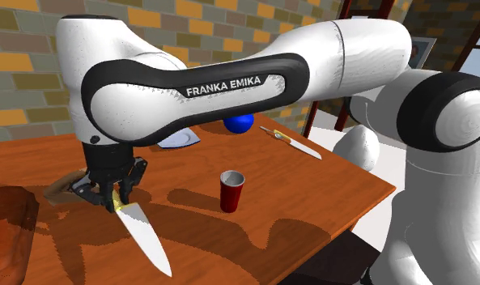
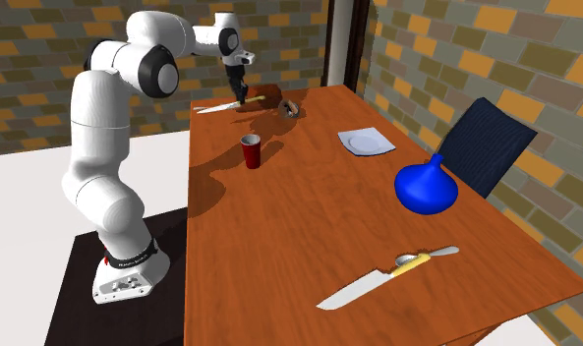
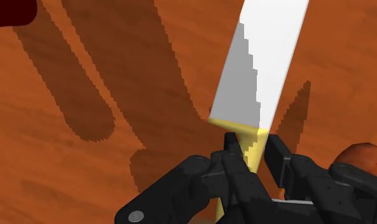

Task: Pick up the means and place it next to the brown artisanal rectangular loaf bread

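Looking along the jaws, wrist view shows knife (image 3: pixel 260 63) handle clasped.

Knife (image 3: pixel 263 63) handle mostly hidden within the end effector (image 3: pixel 253 147); blade tip cropped.

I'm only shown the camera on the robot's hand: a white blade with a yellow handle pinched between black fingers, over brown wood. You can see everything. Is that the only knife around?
Observer: No. Besides the held knife, a second knife lies at the end of the table away from the hand, near a blue vase.
Operator: Anything closer to the hand?
Observer: A red cup stands upright to the shoulder view's right of the hand, apart from it.
Operator: Anything else laid out?
Observer: A white plate lies on the table, apart from both cup and vase.
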Controlling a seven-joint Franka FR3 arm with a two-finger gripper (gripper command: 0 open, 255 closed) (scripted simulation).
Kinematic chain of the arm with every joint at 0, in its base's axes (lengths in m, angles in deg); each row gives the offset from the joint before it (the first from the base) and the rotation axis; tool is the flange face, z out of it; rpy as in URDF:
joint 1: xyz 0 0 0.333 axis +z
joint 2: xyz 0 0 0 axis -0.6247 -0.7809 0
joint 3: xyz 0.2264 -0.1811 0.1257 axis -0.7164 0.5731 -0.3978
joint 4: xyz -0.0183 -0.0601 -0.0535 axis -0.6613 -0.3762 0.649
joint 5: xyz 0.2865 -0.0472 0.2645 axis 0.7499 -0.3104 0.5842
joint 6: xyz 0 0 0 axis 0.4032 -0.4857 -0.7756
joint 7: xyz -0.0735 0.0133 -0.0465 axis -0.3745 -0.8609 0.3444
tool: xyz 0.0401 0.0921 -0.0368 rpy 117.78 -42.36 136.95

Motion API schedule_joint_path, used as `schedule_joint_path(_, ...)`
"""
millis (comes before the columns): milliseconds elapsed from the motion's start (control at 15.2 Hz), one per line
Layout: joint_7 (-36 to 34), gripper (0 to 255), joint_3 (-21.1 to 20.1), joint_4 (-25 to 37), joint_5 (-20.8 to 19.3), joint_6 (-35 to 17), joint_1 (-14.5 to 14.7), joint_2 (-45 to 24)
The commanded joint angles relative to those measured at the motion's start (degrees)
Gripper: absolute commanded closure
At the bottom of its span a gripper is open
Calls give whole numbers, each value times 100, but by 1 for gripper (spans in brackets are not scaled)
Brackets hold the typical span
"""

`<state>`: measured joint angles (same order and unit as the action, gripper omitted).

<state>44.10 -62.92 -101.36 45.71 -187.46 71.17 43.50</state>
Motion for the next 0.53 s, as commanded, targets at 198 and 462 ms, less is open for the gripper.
schedule_joint_path(198,-31,255,14,-312,-29,-363,-10,-52)
schedule_joint_path(462,-56,255,29,-534,-58,-641,-15,-113)
